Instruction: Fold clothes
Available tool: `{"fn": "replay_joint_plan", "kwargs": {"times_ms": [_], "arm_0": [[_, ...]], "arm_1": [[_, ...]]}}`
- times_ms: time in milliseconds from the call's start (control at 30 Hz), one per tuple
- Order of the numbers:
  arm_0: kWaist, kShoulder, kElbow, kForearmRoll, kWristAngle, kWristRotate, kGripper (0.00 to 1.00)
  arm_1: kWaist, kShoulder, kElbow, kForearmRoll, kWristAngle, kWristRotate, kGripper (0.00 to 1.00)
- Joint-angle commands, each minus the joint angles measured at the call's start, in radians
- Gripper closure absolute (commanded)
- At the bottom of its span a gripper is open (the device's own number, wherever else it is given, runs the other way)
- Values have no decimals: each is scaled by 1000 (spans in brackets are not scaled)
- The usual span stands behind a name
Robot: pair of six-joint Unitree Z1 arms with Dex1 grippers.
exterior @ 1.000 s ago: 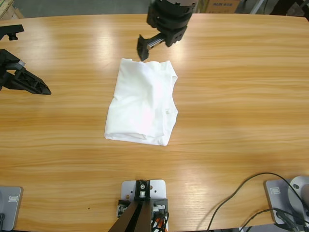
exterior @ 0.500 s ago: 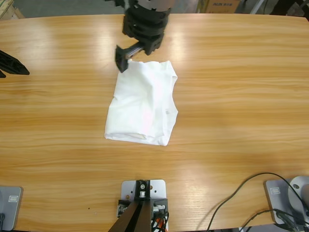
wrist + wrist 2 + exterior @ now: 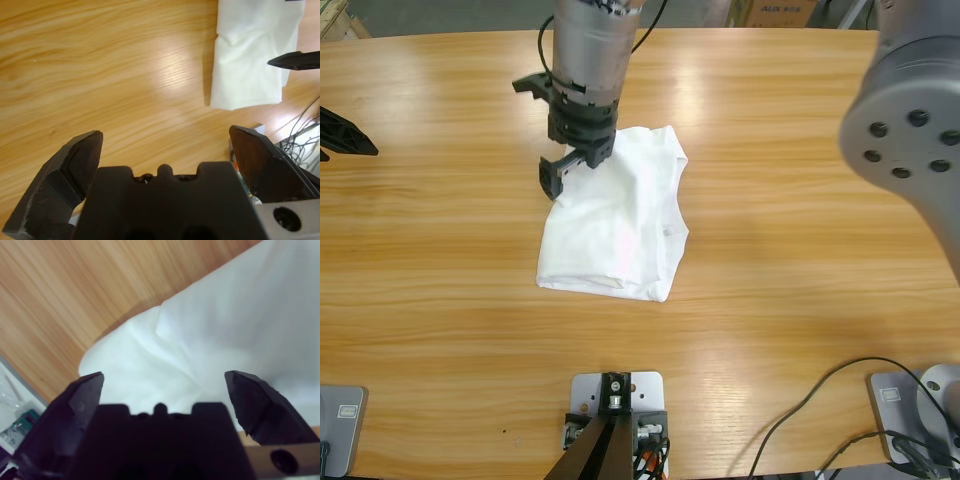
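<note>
Your folded white T-shirt (image 3: pixel 618 222) lies on the wooden surface (image 3: pixel 800 200) a little left of the middle of the high view, a rough rectangle with its long side running up and down the frame. In the right wrist view the same white fabric (image 3: pixel 240 330) fills most of the frame, with bare wood in the upper left.

Your right gripper (image 3: pixel 563 170) comes down from the top of the high view and hangs over the shirt's upper left corner, its jaws spread wide with nothing between them (whether they touch the cloth, you cannot tell). The right wrist view shows the jaws (image 3: pixel 165 390) parted over the fabric.

Your left gripper (image 3: pixel 348 140) shows only as a dark tip at the left edge of the high view, well apart from the shirt. In the left wrist view its jaws (image 3: pixel 167 150) stand released over bare wood, with the shirt (image 3: pixel 250 55) in the upper right of that frame.
</note>
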Motion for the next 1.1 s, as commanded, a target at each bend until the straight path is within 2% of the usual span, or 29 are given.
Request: {"fn": "replay_joint_plan", "kwargs": {"times_ms": [33, 333, 567, 700, 833, 1000, 1100], "arm_0": [[5, -31, 43, 5, -11, 13, 0], [-1, -53, 66, 5, -11, 13, 0], [-2, -59, 70, 5, -11, 14, 0], [-2, -69, 76, 5, -11, 14, 0], [-2, -77, 79, 5, -11, 14, 0], [-7, -81, 79, 4, -12, 14, 0], [-7, -92, 81, 5, -13, 13, 0]], "arm_1": [[-37, 117, -94, 99, 15, -52, 0], [-91, 94, -86, 99, -63, -52, 0], [-94, 160, -47, 99, -39, -53, 0], [-96, 133, -27, 96, -158, 7, 0], [-114, 46, 8, 97, -295, 68, 0], [-111, -63, 31, 100, -288, 56, 0], [-70, -130, 100, 101, -276, 51, 0]]}}
